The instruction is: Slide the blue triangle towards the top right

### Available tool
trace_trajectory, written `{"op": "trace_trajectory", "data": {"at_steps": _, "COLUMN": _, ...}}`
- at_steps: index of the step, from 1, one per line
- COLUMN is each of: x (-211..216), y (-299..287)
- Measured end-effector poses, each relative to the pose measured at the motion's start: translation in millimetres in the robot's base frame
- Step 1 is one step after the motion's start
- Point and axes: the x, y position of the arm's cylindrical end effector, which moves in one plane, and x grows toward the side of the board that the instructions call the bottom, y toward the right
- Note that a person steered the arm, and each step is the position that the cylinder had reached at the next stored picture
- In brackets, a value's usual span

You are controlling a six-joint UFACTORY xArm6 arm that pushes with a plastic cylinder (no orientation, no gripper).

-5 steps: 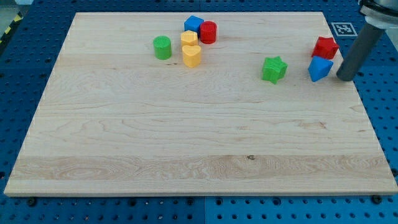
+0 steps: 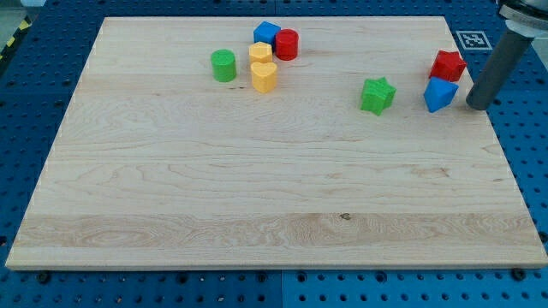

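Blue triangle (image 2: 440, 94) seen near bench (image 2: 257, 188) top-right edge, just below red block (image 2: 448, 65); my tip (image 2: 476, 106), w/o claw, shifted slightly right, now just beside triangle's right.

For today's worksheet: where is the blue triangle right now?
The blue triangle sits near the board's right edge, just below the red block, left of my tip.

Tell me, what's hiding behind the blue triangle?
Right behind the blue triangle, toward the view's top, sits a red block, touching or nearly so. Its lower edge is covered. My tip stands at the triangle's right.
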Motion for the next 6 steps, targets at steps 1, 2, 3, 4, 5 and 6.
{"op": "trace_trajectory", "data": {"at_steps": 1, "x": 0.0, "y": -29.6}}
{"op": "trace_trajectory", "data": {"at_steps": 2, "x": 0.0, "y": -49.1}}
{"op": "trace_trajectory", "data": {"at_steps": 3, "x": -7.8, "y": -64.4}}
{"op": "trace_trajectory", "data": {"at_steps": 4, "x": -34.2, "y": -77.4}}
{"op": "trace_trajectory", "data": {"at_steps": 5, "x": -60.8, "y": -92.4}}
{"op": "trace_trajectory", "data": {"at_steps": 6, "x": -69.9, "y": -106.9}}
